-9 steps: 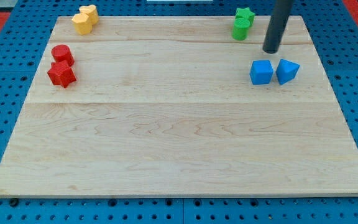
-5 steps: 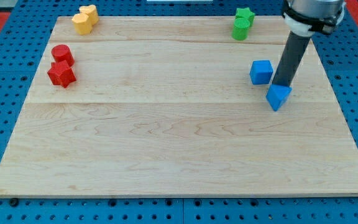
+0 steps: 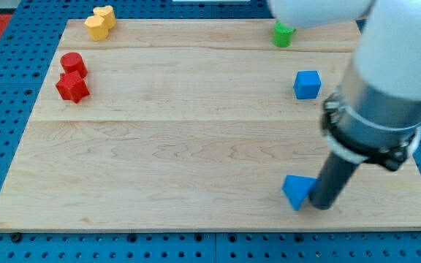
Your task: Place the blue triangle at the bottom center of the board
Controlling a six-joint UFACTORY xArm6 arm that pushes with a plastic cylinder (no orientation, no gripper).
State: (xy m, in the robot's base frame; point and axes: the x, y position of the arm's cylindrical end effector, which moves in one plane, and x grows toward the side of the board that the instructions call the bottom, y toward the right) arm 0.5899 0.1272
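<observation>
The blue triangle [image 3: 297,191] lies near the board's bottom edge, right of centre. My tip [image 3: 320,205] touches its right side, at the view's bottom right. The rod and the arm's body above it cover much of the view's right side. A blue cube [image 3: 307,84] stays on the upper right of the board, well above the triangle.
A red cylinder [image 3: 72,63] and a red star-like block [image 3: 72,87] sit at the left. Two yellow blocks [image 3: 100,22] sit at the top left. A green block [image 3: 283,33] shows at the top right, partly hidden by the arm. The wooden board [image 3: 196,146] lies on a blue pegboard.
My tip has moved down the board, pushing the blue triangle from beside the blue cube down to near the bottom edge and slightly left. The arm now hides part of the green blocks.
</observation>
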